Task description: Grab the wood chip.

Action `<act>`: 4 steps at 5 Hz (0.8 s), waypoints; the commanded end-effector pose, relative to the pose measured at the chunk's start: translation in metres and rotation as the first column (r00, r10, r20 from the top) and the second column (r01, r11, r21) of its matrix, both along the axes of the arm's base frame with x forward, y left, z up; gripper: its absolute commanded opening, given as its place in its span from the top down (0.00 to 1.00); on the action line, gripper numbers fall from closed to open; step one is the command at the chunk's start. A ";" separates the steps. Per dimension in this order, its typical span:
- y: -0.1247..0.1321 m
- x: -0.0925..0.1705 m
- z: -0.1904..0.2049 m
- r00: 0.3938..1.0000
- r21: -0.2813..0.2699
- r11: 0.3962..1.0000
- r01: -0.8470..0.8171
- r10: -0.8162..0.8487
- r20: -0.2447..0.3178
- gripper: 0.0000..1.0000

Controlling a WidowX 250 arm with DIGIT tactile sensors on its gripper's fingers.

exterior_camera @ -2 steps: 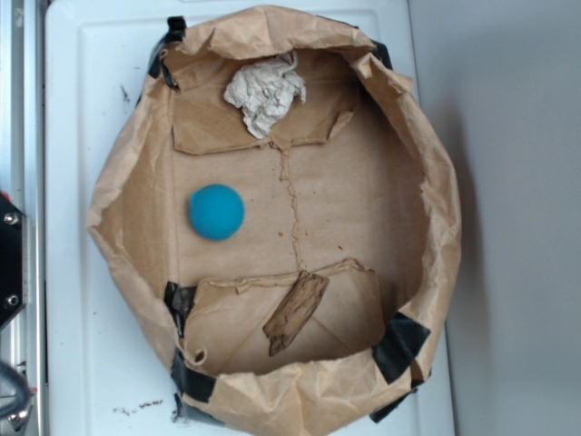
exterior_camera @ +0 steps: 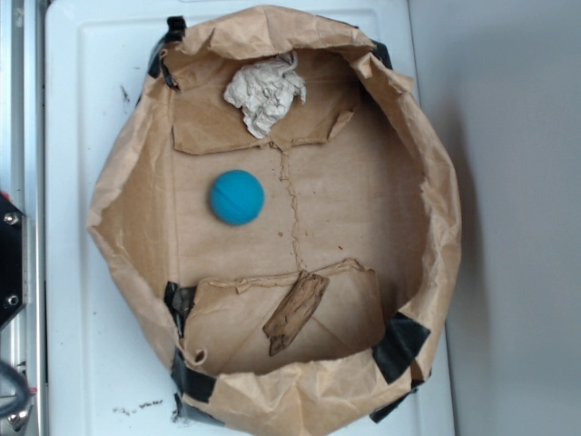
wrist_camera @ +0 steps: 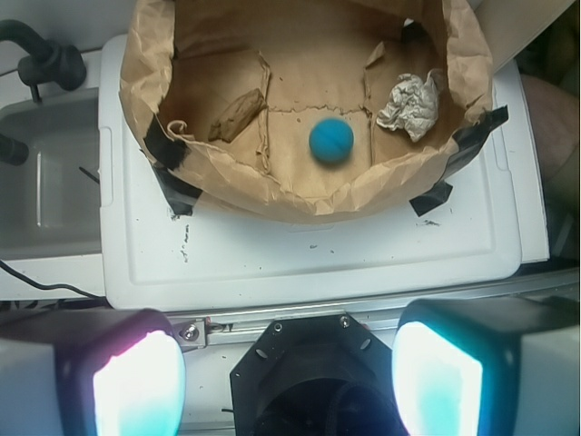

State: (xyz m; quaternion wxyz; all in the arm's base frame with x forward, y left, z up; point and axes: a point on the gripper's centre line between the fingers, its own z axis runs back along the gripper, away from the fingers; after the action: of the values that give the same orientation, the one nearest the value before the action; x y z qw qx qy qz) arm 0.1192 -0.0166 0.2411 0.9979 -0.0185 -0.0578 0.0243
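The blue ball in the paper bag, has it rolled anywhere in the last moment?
Yes. In the exterior view the blue ball has moved right and slightly up, toward the vertical crease in the bag floor; the wood chip stayed put.

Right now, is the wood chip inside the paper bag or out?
Inside. The wood chip lies flat on the floor of the bag, enclosed by its walls.

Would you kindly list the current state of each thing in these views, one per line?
wood chip: lying flat on a cardboard flap, untouched.
blue ball: loose on the floor of the bin, apart from the chip.
paper wad: crumpled, at the far end from the chip.
paper bin: open-topped, rim taped with black tape.
gripper: open, outside the bin, holding nothing.
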 end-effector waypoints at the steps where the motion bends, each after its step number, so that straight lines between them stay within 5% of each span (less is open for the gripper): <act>1: 0.021 0.098 -0.029 0.968 0.062 0.967 -0.246 0.242 0.066 0.00; 2: 0.012 0.148 -0.049 0.954 0.120 0.950 -0.288 0.274 0.119 0.00; 4: 0.012 0.148 -0.049 0.954 0.120 0.950 -0.288 0.274 0.119 0.00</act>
State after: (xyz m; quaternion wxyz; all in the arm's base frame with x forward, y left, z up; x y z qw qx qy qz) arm 0.2631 -0.0074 0.1745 0.9812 0.0605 -0.0866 0.1615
